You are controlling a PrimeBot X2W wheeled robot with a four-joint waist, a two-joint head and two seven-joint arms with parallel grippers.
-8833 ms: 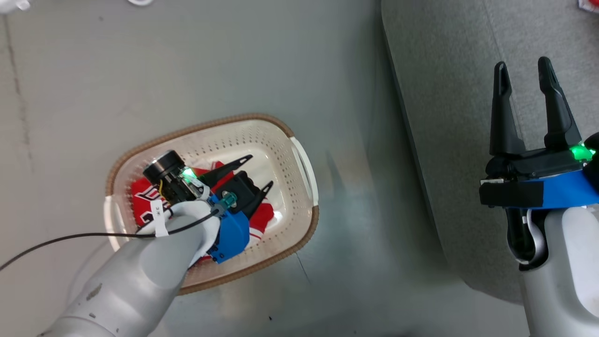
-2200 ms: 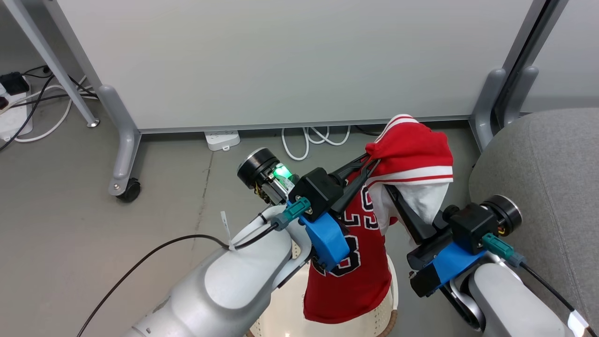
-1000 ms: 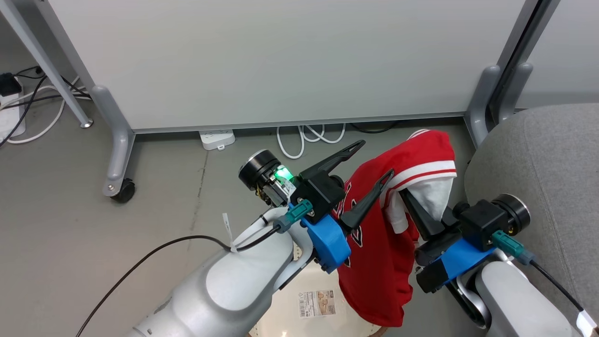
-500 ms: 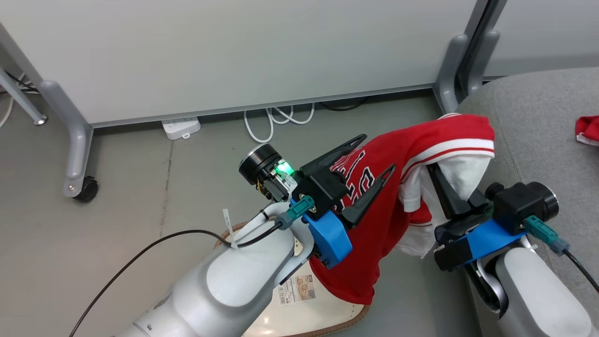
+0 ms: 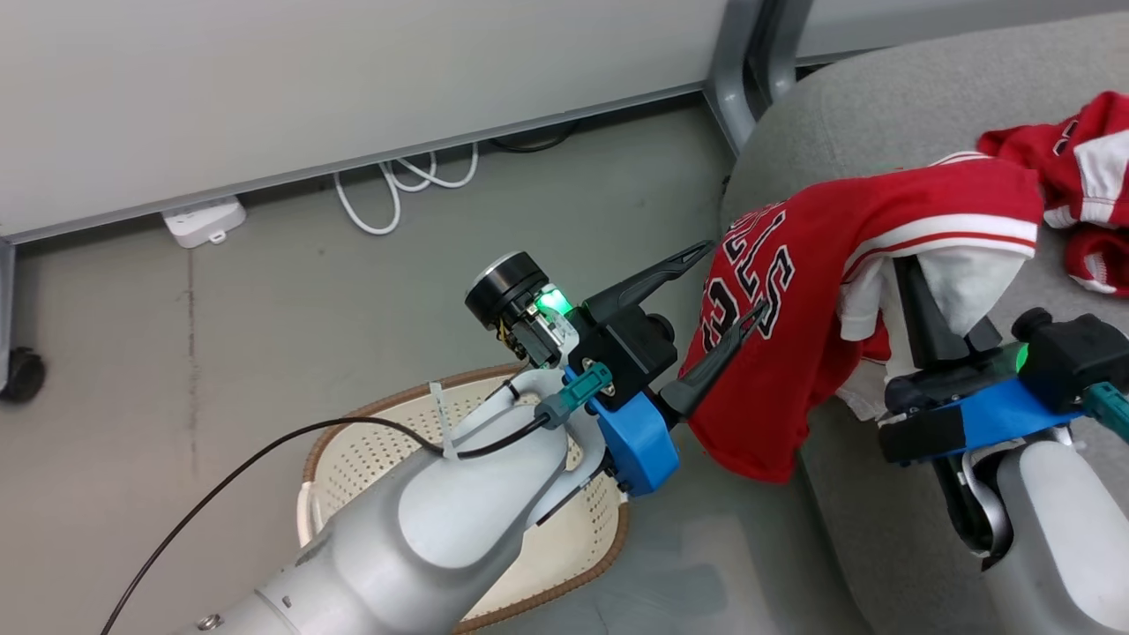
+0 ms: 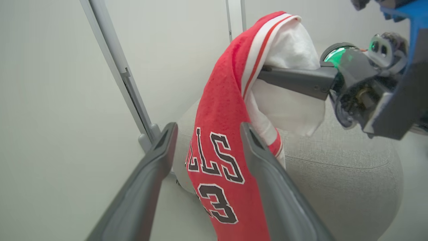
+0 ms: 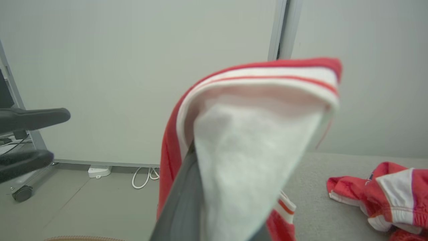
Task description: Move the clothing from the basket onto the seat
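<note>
A red jersey (image 5: 794, 291) with black-and-white lettering hangs from my right gripper (image 5: 907, 265), which is shut on its white-trimmed upper part; the fabric drapes over the fingertips. The jersey hangs over the left edge of the grey seat (image 5: 882, 123), its hem off the side. Red shorts (image 5: 1076, 176) with white trim lie crumpled on the seat farther right. My left gripper (image 5: 736, 278) stands open just left of the jersey, gripping nothing. Below it the cream basket (image 5: 353, 419) sits on the floor. The left wrist view has the jersey (image 6: 220, 110) just beyond the open fingers (image 6: 157, 157).
A white panel wall on grey posts (image 5: 732, 62) stands behind the seat. A power strip (image 5: 205, 220) and looped white cables (image 5: 401, 190) lie at its foot. A caster wheel (image 5: 19, 375) is at the far left. A black cable (image 5: 220, 485) trails from my left arm.
The camera has swung right. My right gripper has carried the jersey rightward to the seat's edge. The left gripper stays open and off the cloth. The shorts have come into view.
</note>
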